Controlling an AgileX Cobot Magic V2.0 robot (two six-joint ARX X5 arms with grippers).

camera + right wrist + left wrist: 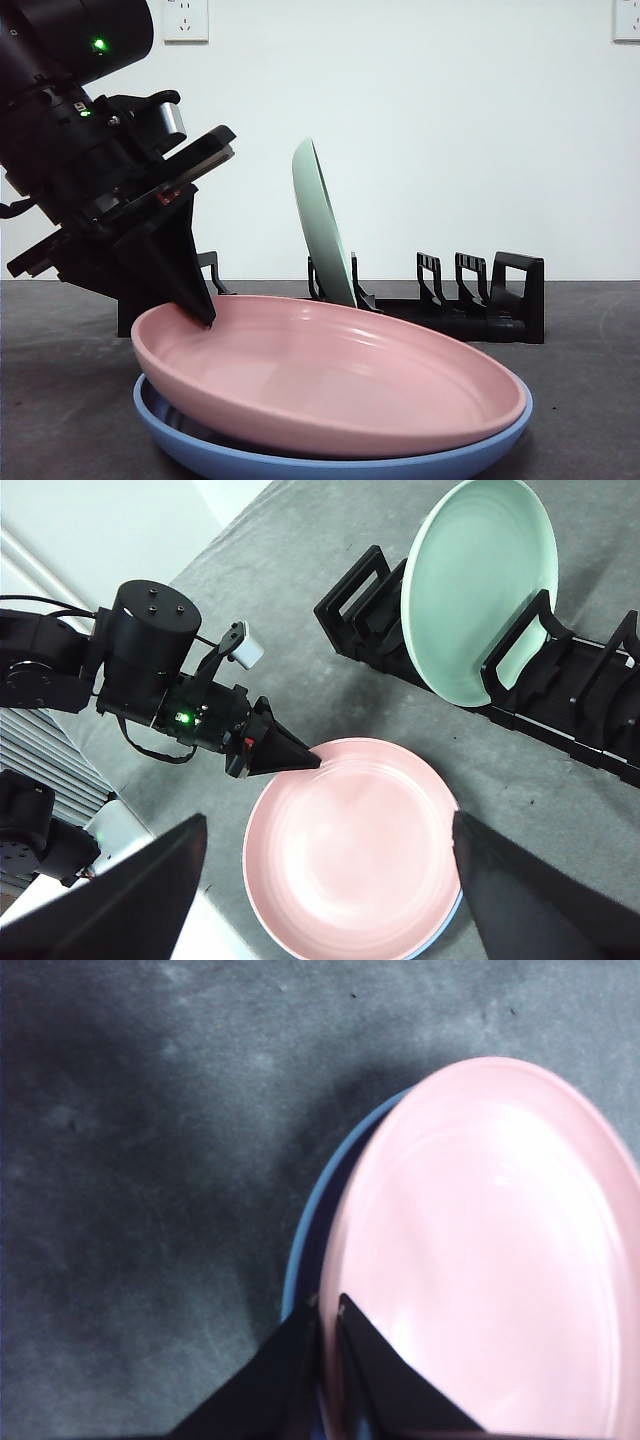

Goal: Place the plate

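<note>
Low front cam (wrist cams overhead)

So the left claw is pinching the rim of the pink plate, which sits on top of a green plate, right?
Not quite: the pink plate gripped by the left claw lies on a blue plate, as the front view shows. The green plate stands in the rack.

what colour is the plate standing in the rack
Pale green plate, upright in the black rack; clearest in the right wrist view.
</note>
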